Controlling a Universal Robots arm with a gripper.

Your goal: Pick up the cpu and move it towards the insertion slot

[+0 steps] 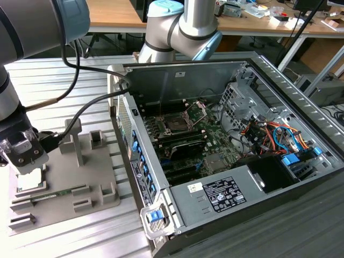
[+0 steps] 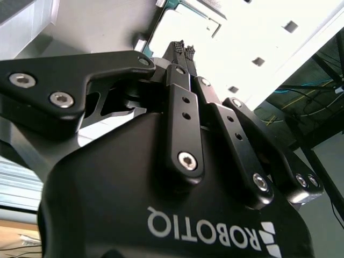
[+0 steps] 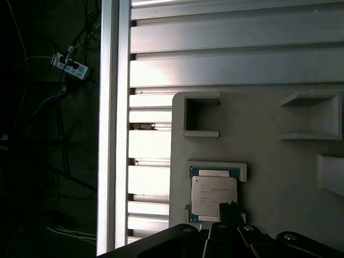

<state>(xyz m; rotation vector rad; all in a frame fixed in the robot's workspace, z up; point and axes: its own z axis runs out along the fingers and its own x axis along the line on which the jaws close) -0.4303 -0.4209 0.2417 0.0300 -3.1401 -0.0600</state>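
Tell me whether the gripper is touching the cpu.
Cannot tell. In the first wrist view the gripper overlaps the cpu, but no contact or gap shows plainly.

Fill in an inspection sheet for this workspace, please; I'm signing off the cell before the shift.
Surface: slotted metal table carrying a grey plate and an open PC case.
Job's things: cpu lying flat in its holder on the plate; slot in the case, its retention plate raised.
Clutter: a memory stick on the plate.
Gripper: gripper fingertips together, just over the cpu's edge.
Cables: black cables run to the arm; coloured leads inside the case.
Surroundings: wooden desks behind, strewn with small items.
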